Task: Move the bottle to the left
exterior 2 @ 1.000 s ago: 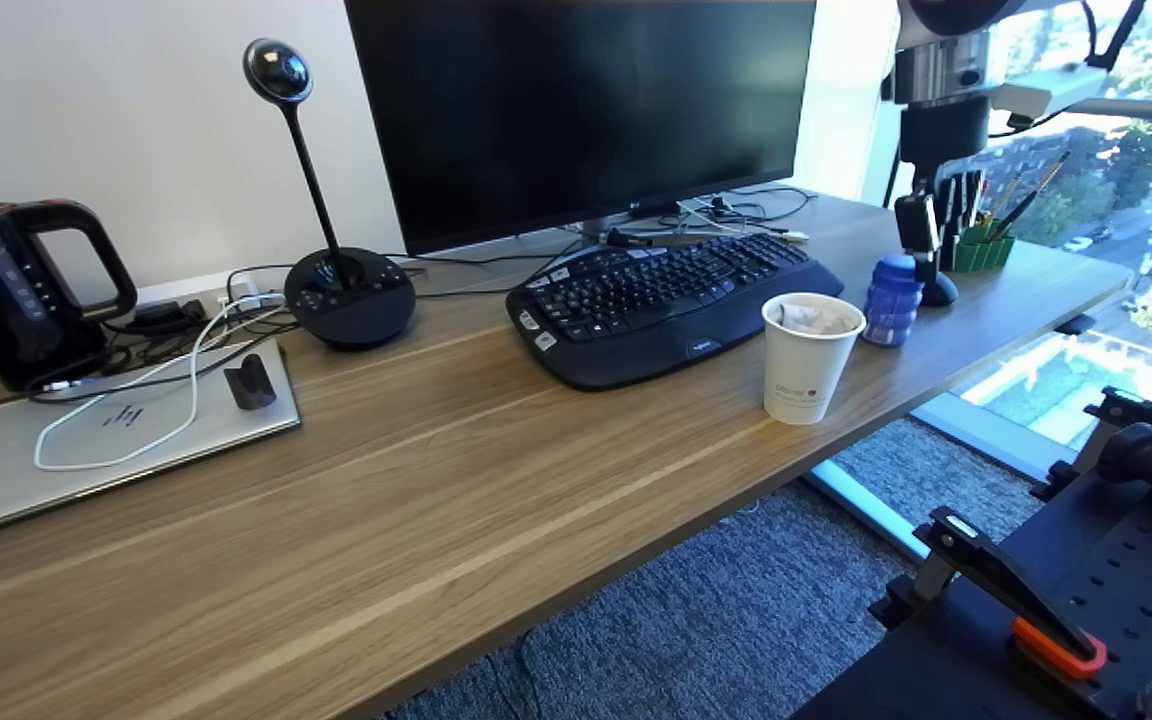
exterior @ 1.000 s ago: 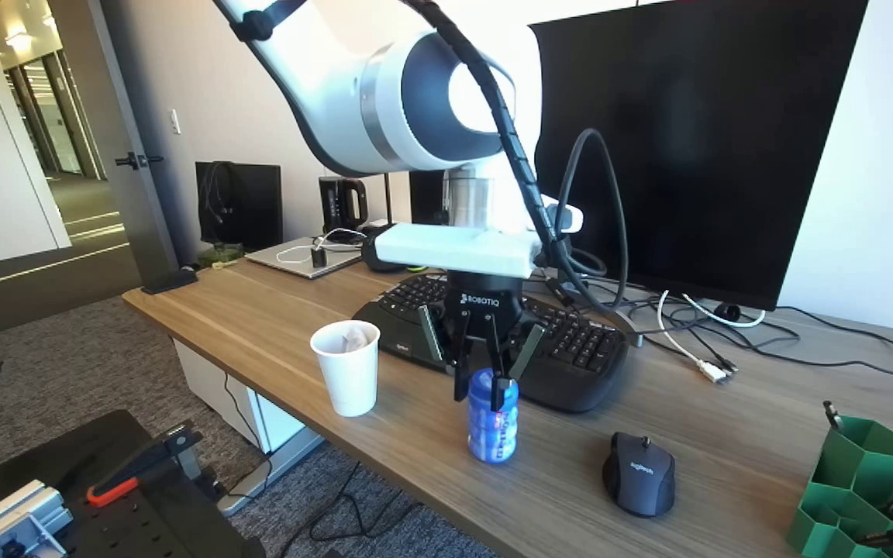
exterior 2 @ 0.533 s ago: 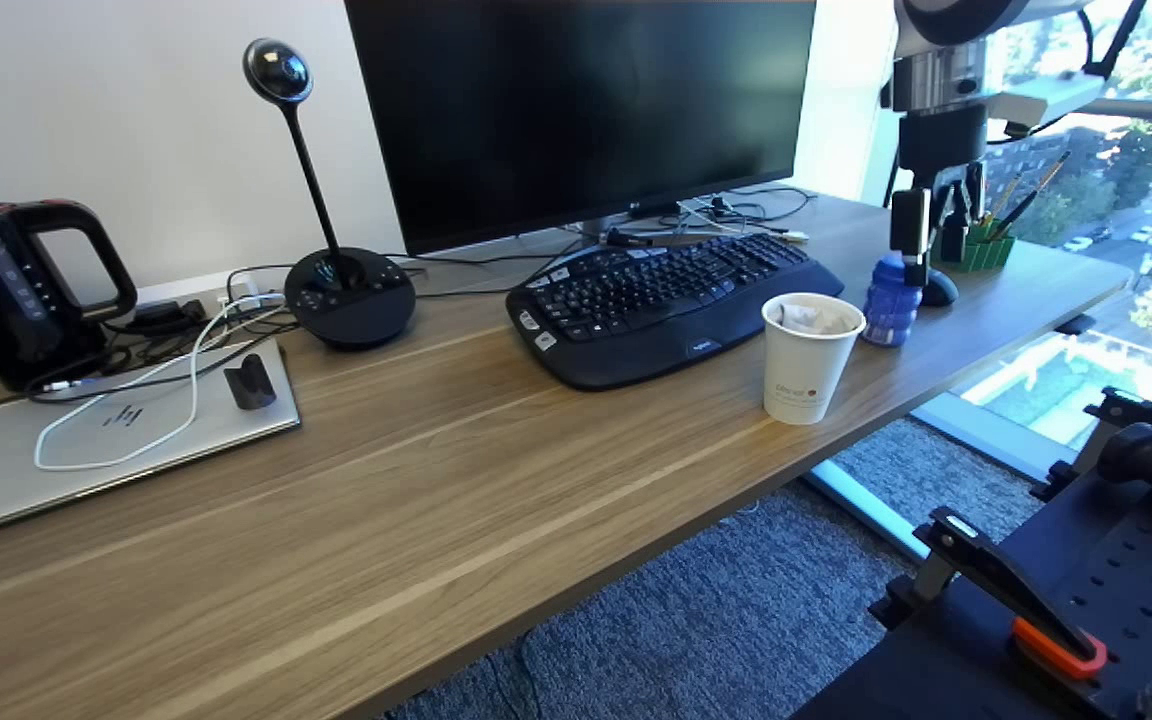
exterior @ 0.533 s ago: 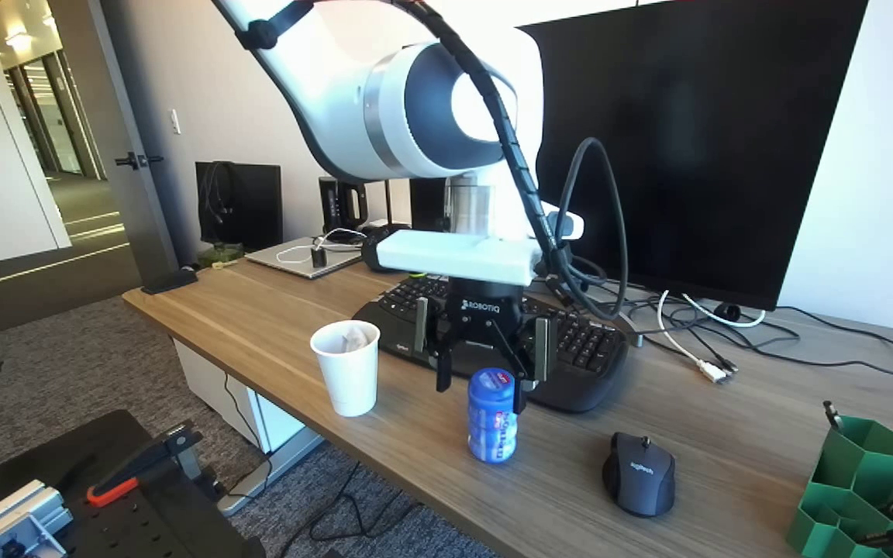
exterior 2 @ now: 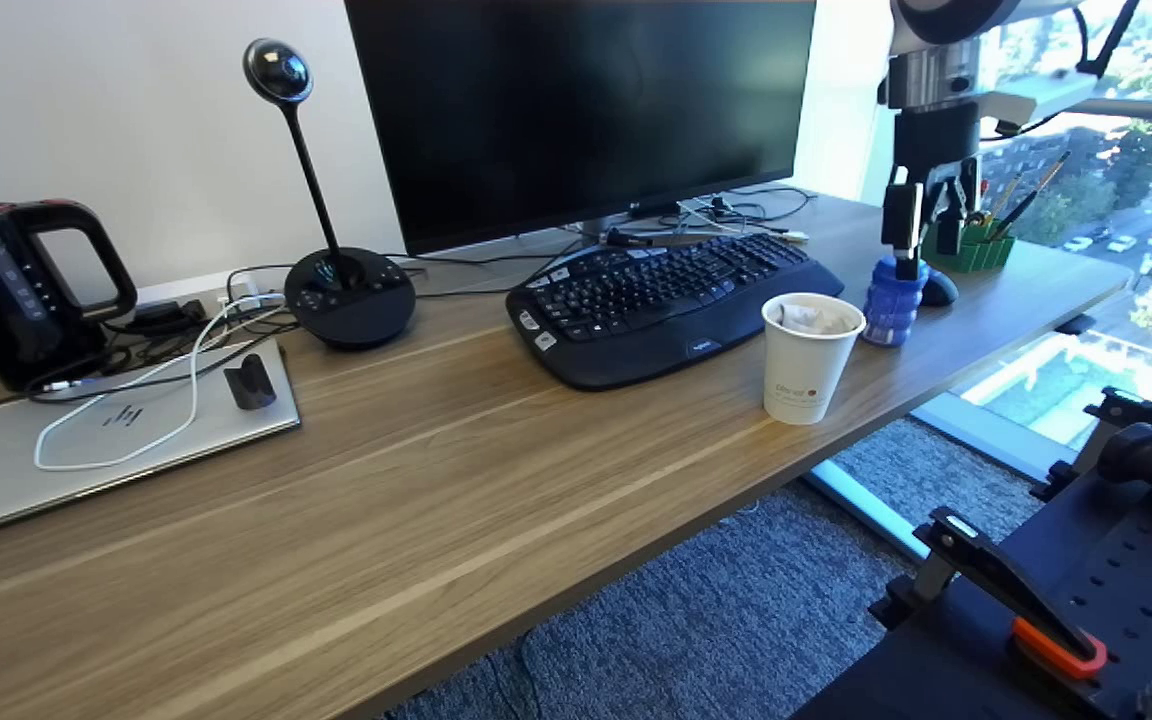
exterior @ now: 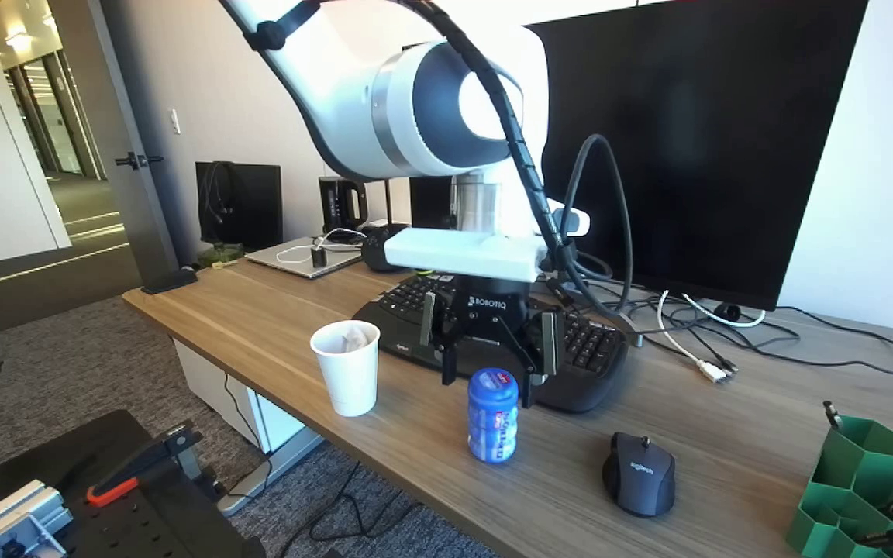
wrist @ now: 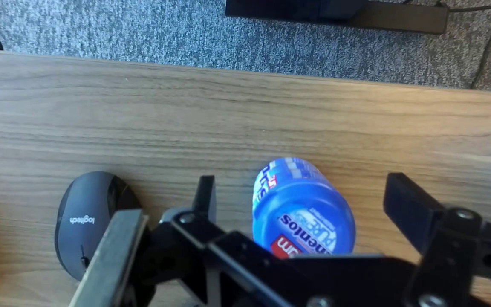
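Jaws spread wide and gripping nothing, a Robotiq gripper (exterior: 487,385) hangs poised at the bottle (exterior: 493,426), apparently so its fingers (wrist: 411,211) can straddle the lid (wrist: 305,213) before a move left. The bottle, marked "mentos" and "PURE," stands upright on a desk (exterior: 276,302) between a cup (exterior 2: 804,365), its print too small to read surely, and a Logitech mouse (exterior: 640,477).

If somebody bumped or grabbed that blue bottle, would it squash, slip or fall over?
The blue bottle looks like moulded plastic, so it's probably fairly stiff. Its smooth, shiny surface might slip a little. It stands upright, taller than wide, so a push near the top could tip it, and its round body might then roll.
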